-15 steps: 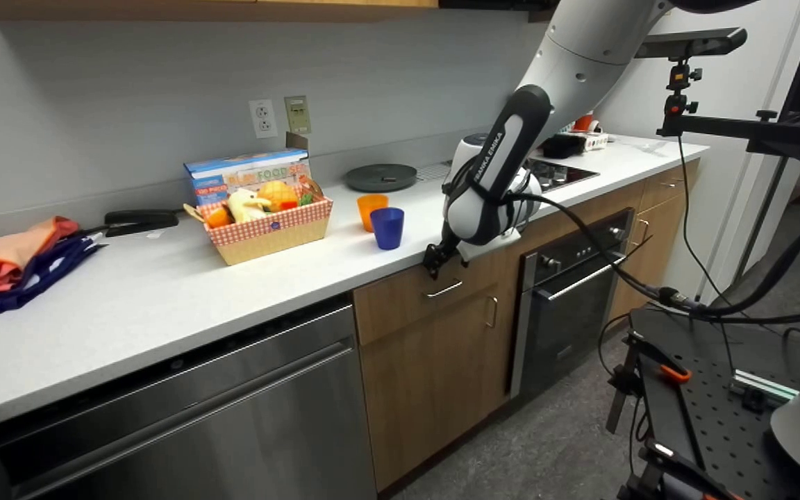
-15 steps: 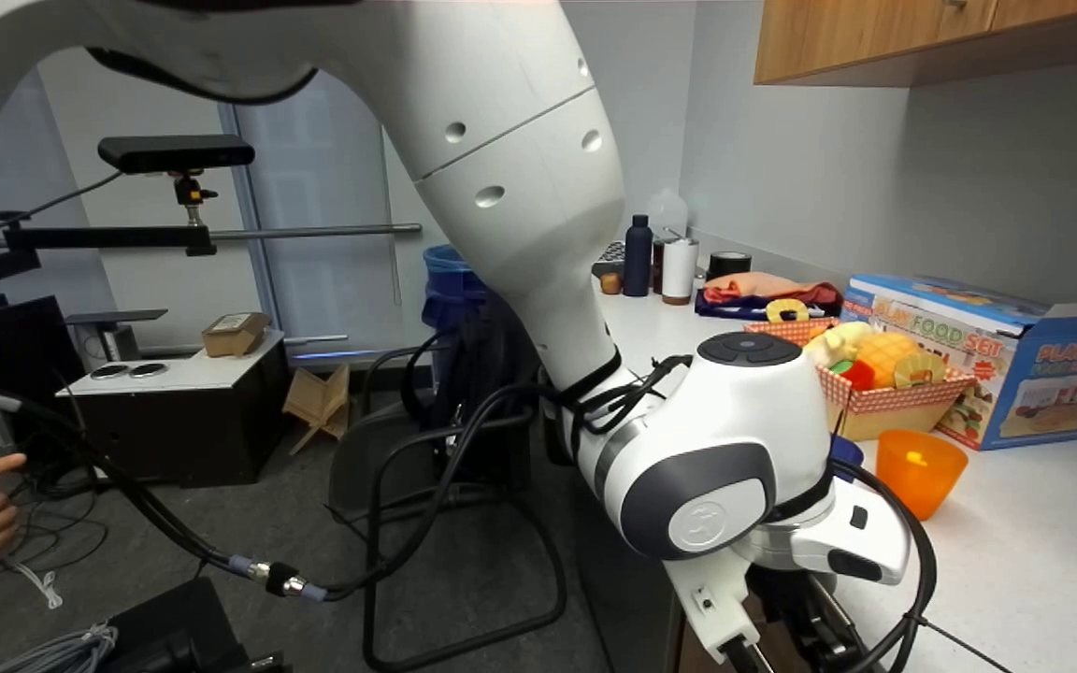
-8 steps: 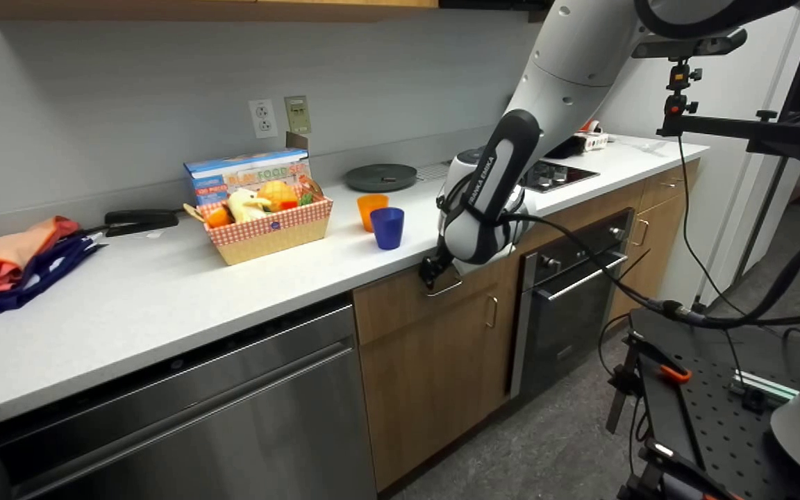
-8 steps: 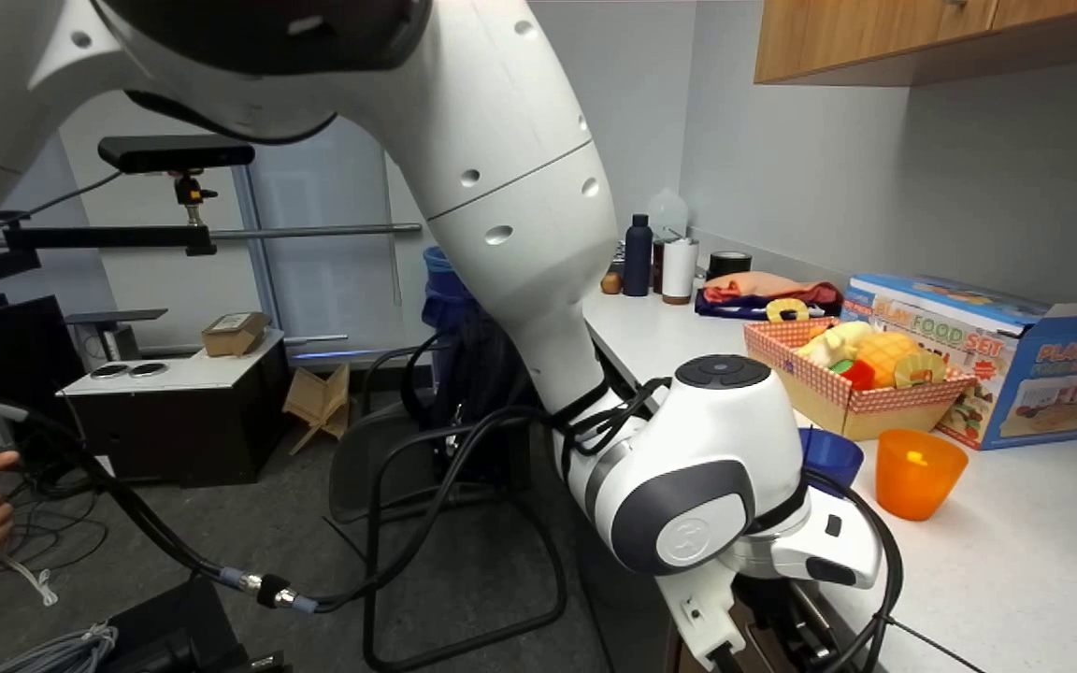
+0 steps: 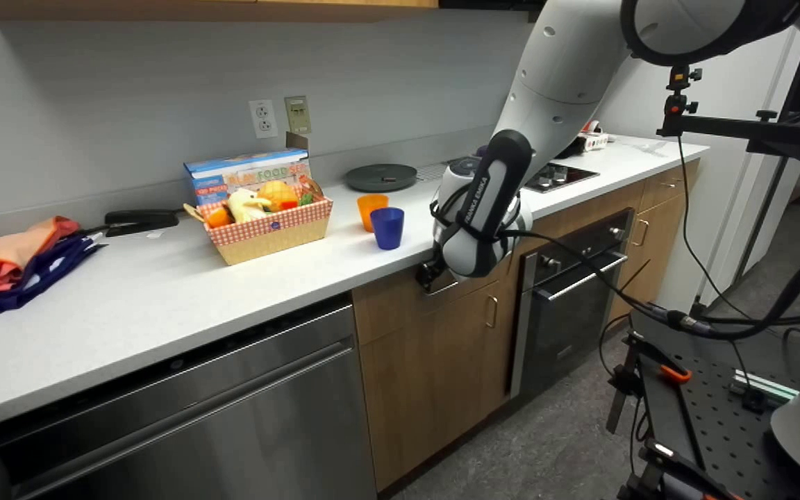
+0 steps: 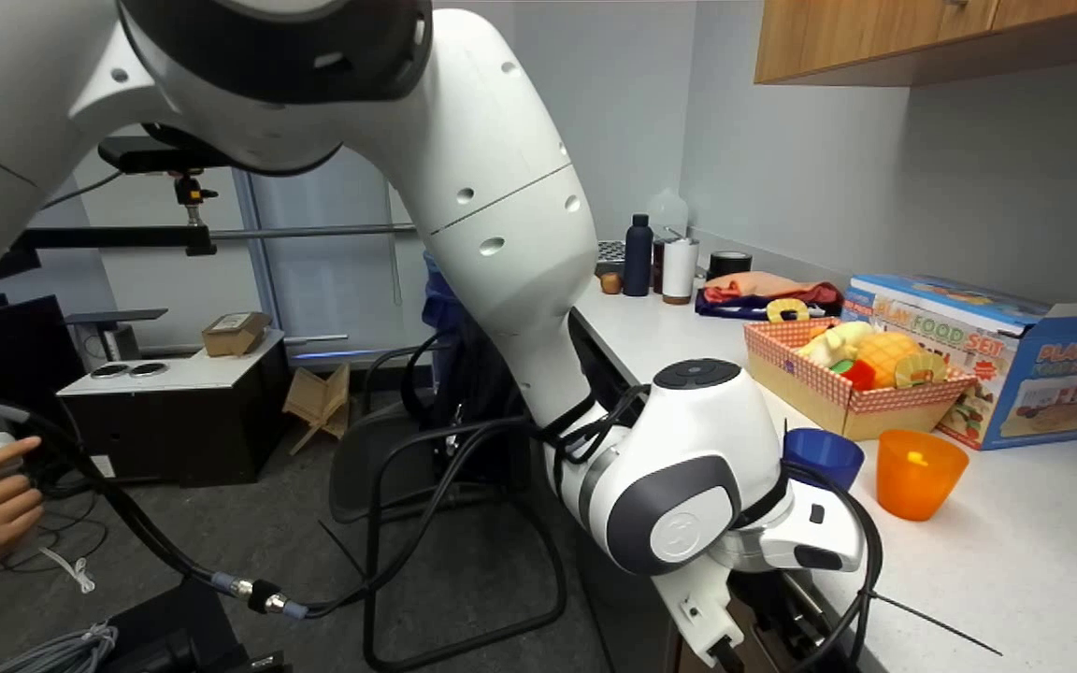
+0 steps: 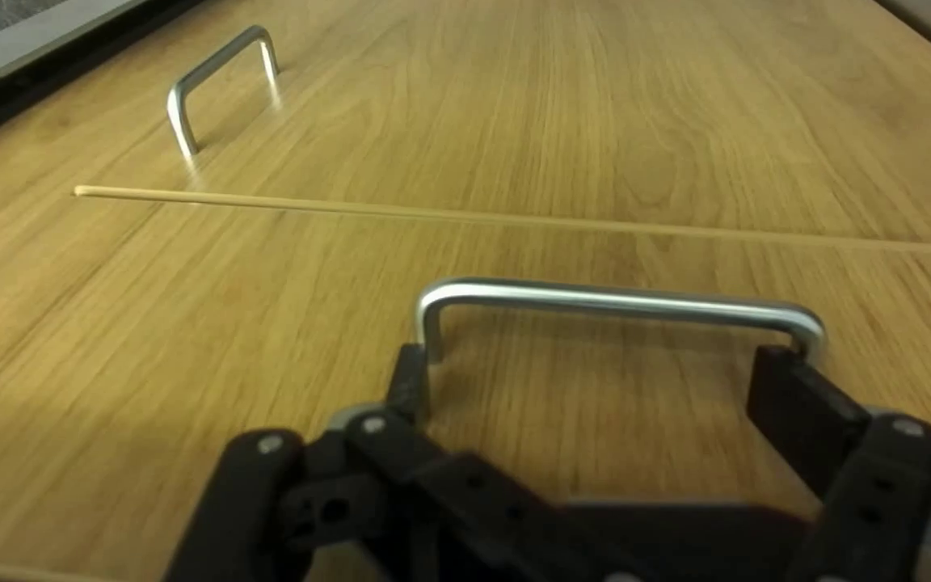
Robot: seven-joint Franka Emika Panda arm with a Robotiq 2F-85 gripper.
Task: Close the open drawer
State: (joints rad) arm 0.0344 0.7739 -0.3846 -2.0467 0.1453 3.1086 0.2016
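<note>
The drawer (image 5: 389,305) has a medium-brown wood front under the counter edge. In an exterior view its front looks about flush with the cabinet door below, and no white inner box shows. Its metal handle (image 7: 619,301) crosses the middle of the wrist view. My gripper (image 7: 595,356) is open and empty, its black fingertips close to the handle's two ends, with bare wood between them. I cannot tell whether they touch the panel. In an exterior view the gripper (image 5: 430,274) is at the drawer front and covers part of the handle; in the other view it is mostly hidden by the wrist.
The white counter (image 5: 268,298) overhangs above the drawer. A blue cup (image 5: 388,228) and an orange cup (image 5: 371,208) stand near its edge. A steel appliance (image 5: 233,417) and a black oven (image 5: 573,305) flank the cabinet. The lower door's handle (image 7: 219,73) sticks out.
My gripper has moved slightly down in an exterior view, closer over the drawer's handle. The arm has shifted with it. The drawer front shows no visible movement.
</note>
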